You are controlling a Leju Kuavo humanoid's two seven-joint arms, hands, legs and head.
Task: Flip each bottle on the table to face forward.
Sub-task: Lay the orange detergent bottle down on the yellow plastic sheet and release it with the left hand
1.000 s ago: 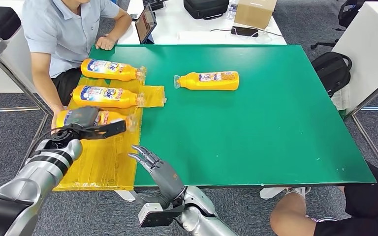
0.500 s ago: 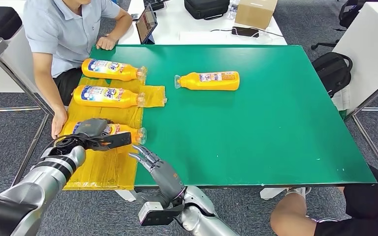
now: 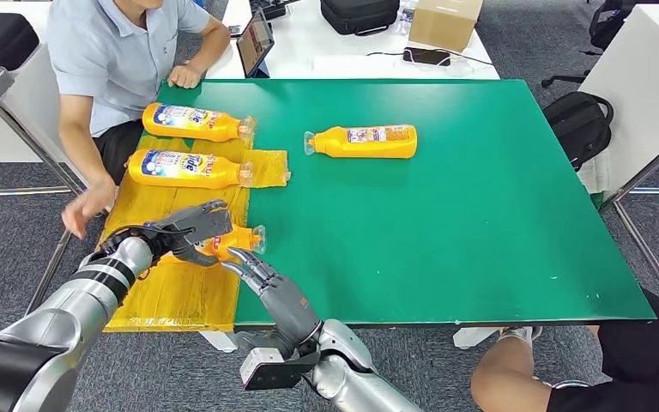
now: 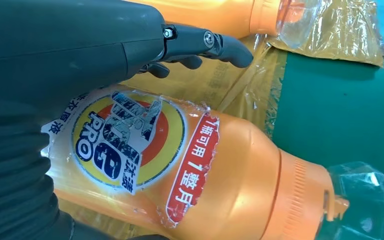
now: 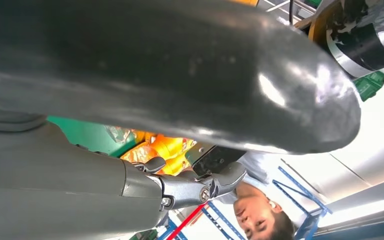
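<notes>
Left hand point(image 3: 190, 230) open over nearest orange bottle point(image 3: 227, 240), near bench's point(image 3: 446, 232) front-left corner on yellow plastic sheet point(image 3: 176, 287). Long axis along front edge, cap toward bench's middle; label up in left wrist view. Right hand point(image 3: 266, 287) released, fingers spread, just beside cap. Three more bottles farther back.
</notes>
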